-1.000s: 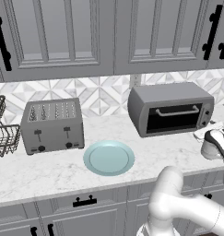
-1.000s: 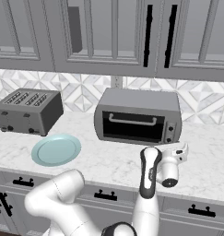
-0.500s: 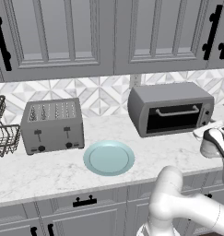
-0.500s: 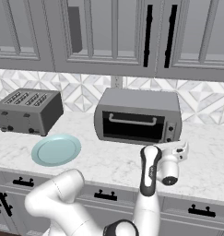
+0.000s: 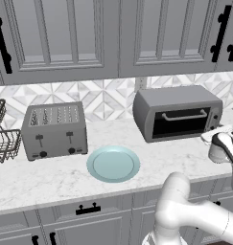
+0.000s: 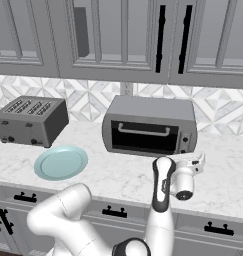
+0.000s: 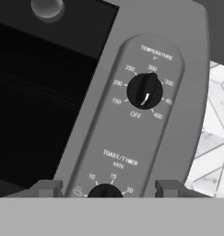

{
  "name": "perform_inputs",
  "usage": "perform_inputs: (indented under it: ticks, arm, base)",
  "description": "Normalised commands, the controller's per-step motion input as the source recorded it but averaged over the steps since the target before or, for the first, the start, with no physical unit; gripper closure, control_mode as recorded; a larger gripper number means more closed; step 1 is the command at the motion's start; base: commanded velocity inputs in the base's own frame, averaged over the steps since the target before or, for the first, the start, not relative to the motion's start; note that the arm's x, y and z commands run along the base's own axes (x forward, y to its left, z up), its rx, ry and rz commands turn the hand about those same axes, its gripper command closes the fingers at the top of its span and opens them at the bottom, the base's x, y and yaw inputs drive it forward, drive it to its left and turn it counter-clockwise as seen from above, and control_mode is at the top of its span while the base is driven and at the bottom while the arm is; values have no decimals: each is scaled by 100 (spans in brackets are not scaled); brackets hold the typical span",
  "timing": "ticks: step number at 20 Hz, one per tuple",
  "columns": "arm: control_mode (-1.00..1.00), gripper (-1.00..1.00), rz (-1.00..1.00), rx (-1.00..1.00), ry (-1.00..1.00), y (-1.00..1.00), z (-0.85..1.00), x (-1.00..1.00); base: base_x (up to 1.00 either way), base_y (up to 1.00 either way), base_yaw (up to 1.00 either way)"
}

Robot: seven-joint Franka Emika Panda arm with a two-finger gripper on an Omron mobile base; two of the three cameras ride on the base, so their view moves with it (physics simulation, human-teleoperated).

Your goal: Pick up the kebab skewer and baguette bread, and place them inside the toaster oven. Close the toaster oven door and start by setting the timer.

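The gripper (image 7: 104, 186) is facing the toaster oven (image 6: 150, 125) on the counter's right side, its parted fingertips (image 7: 46, 188) bracketing the timer knob (image 7: 104, 191) directly ahead, apparently not yet gripping it.

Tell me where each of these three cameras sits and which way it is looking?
Left base view: behind the arm to its left, looking forward and down at the counter, with the toaster oven and teal plate; the white arm rises at lower right.
Right base view: behind the arm to its right, same counter; the arm rises at lower left, its tool near the oven's knob side.
Hand view: on the hand, close on the oven's temperature knob and timer knob; two dark fingertips show at the bottom.
Both base views share oven, plate and four-slot toaster.
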Motion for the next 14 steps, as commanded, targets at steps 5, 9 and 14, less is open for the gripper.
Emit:
perform_inputs:
  ticks: [5,9,14]
  arm:
    - [-100,100,0,0,0,0,-39,13]
    - [-100,100,0,0,0,-1,-51,10]
    - [-100,100,0,-1,0,0,-31,0]
  base:
    - [0,0,0]
    - [0,0,0]
    - [0,0,0]
